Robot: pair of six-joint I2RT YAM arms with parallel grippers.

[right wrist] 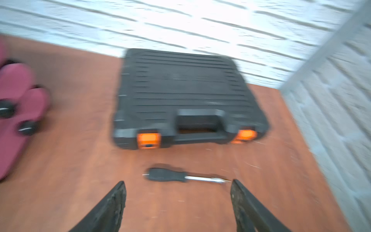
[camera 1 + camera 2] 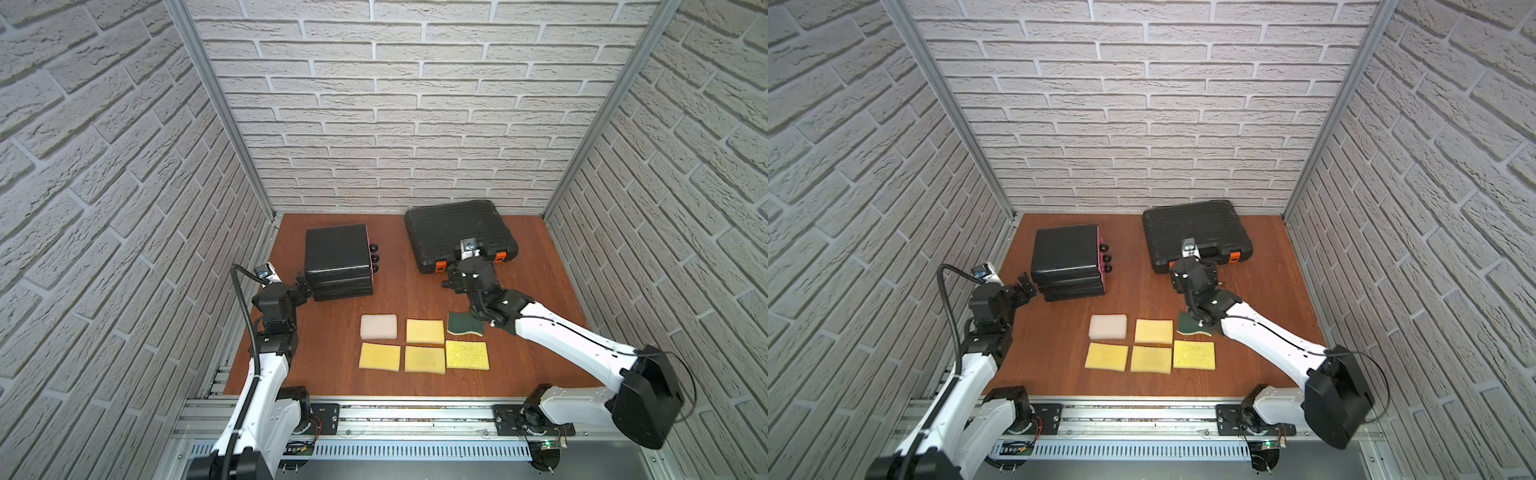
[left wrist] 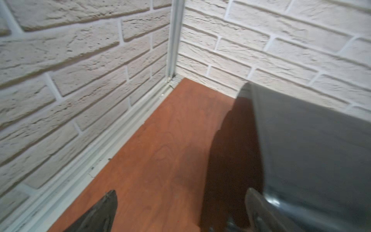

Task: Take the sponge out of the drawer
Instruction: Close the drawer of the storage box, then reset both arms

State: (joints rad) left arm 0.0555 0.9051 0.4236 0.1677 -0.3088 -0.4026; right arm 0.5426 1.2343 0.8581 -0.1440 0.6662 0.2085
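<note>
Now, front row: left yellow sponge [image 2: 379, 356], middle yellow sponge [image 2: 424, 359] and coarse-pored yellow sponge [image 2: 466, 354] lie flat on the wooden table [image 2: 324, 357], close together but not touching.
back row: pale pink sponge [image 2: 378, 326], rear yellow sponge [image 2: 424, 331] and green scouring sponge [image 2: 464, 324], all on the table, outside the drawers; the right arm [image 2: 561, 332] overhangs one end of the green scouring sponge.
left gripper [image 3: 181, 192]: spread wide, holding nothing, well above the table at the near left corner of the drawer unit [image 2: 337, 259], one finger seemingly against it.
right gripper [image 1: 177, 182]: fingers apart, empty, over bare table, facing the tool case [image 2: 459, 235].
screwdriver [image 1: 180, 176]: blurred, probably black-handled with a metal shaft, lying just ahead of the right fingertips, short of the case.
drawer unit: black, stacked drawers with pink fronts and black knobs [image 2: 376, 258] turned toward the tool case; all look pushed in.
tool case: black, orange latches, closed, lying flat near the brick-pattern back wall [image 2: 395, 124], apart from the drawer unit.
</note>
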